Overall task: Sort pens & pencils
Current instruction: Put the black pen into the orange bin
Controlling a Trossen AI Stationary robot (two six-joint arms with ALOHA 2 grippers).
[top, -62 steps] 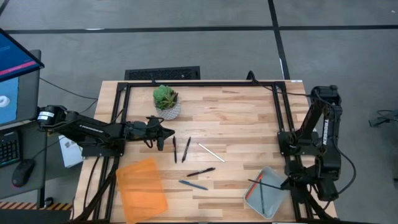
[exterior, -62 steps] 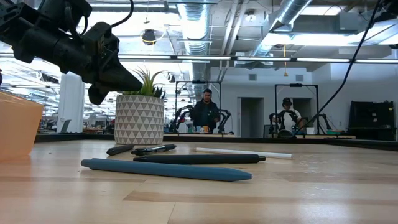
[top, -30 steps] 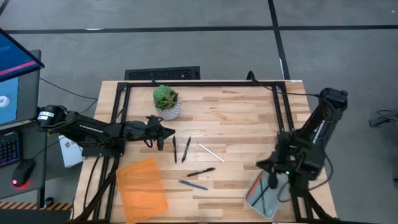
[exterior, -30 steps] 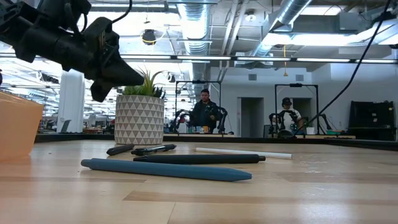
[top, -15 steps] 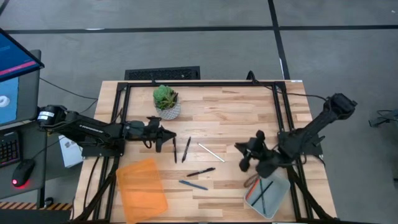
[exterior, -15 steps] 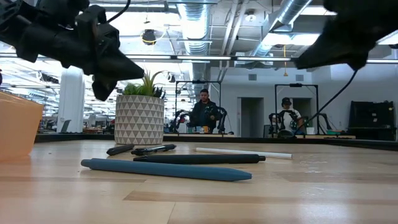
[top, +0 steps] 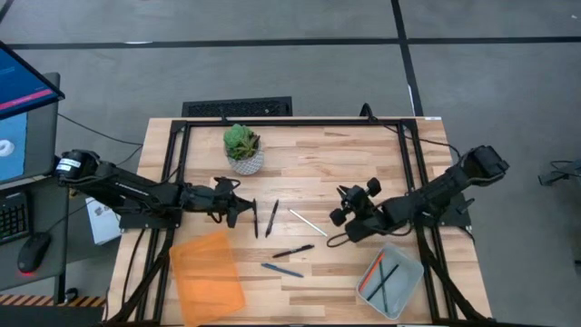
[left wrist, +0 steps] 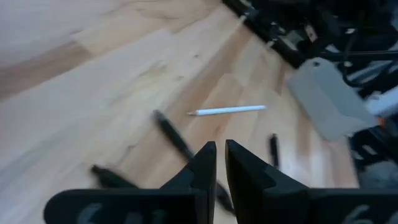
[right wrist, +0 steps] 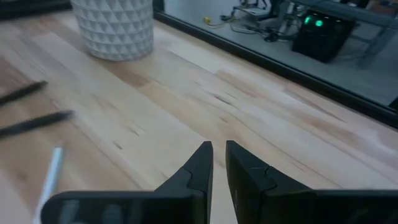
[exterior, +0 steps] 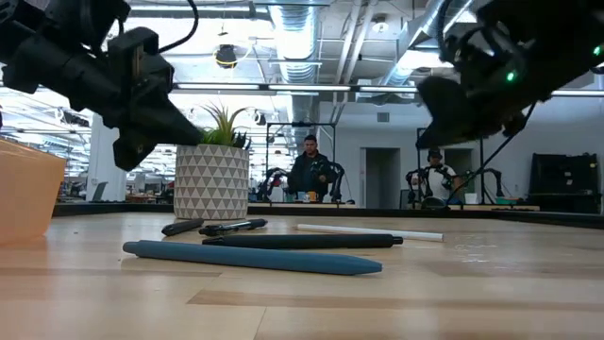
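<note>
Left gripper (top: 238,207) seen left of centre in high view, above table (top: 363,159); fingers nearly closed, narrow slit between them, nothing held. Right gripper (top: 341,211) seen right of centre, fingers likewise nearly closed, empty. Pens (top: 292,252) scattered at frame centre, blue one lowest; white pencil (top: 309,222) among them. Further pencils (top: 379,277) lodged in grey tray (top: 408,282), lower right. Orange tray (top: 207,272) noted lower left, potted plant (top: 242,147) upper centre.

Four pens (top: 272,218) lie flat mid-desk: two black ones side by side, another black one below them, and a blue one (top: 282,270) nearest the front. One white pencil (top: 309,222) lies angled just beside them.
</note>
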